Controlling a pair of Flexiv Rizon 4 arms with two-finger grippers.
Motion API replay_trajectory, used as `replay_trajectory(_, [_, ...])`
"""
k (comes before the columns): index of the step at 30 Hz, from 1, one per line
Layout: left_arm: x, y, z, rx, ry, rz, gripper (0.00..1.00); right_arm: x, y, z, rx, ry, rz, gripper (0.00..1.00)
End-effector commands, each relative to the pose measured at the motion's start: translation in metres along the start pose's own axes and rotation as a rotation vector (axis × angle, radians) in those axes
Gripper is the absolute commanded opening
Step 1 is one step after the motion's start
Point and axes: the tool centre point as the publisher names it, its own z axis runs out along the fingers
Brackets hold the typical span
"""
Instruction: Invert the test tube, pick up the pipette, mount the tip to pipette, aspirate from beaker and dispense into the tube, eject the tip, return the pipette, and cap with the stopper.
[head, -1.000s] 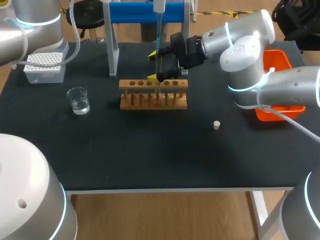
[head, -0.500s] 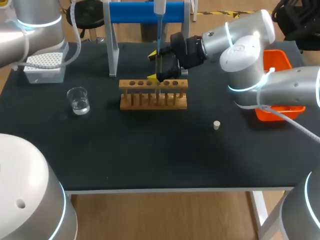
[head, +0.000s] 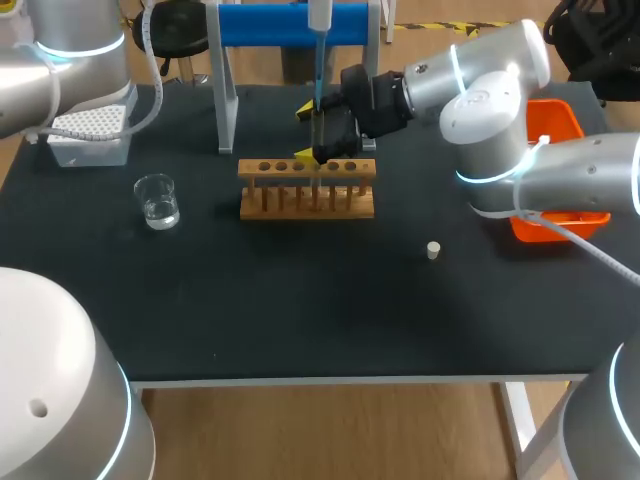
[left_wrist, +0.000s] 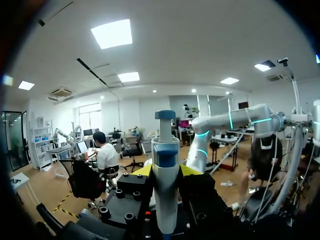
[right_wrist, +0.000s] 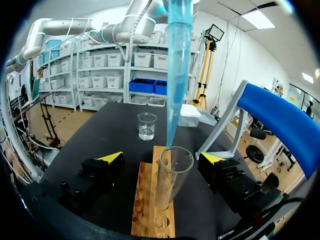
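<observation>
Pipette (left_wrist: 165, 150) clamped in my left claw (left_wrist: 166, 171), blue tip (right_wrist: 176, 75) at tube (right_wrist: 172, 180) mouth; my right claw (right_wrist: 161, 158) (fingers wide) open around it.

Head camera overhead; right wrist close, sharing the beaker (head: 157, 200).

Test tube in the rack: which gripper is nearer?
Right. The right gripper straddles the test tube, fingers open either side. The left gripper is above, shut on the pipette, whose tip reaches the tube's mouth.
</observation>
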Motion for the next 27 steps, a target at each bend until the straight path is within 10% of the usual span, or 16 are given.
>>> replay_trajectory(1, [-0.004, 0.0029, -0.0006, 0.005, 0.011, -0.001, 0.0, -0.001, 0.0001, -0.0011, 0.002, 0.005, 0.0, 1.0])
replay_trajectory(27, [-0.0072, 0.0123, -0.0022, 0.014, 0.013, -0.015, 0.0, -0.001, 0.0001, -0.0011, 0.002, 0.005, 0.0, 1.0])
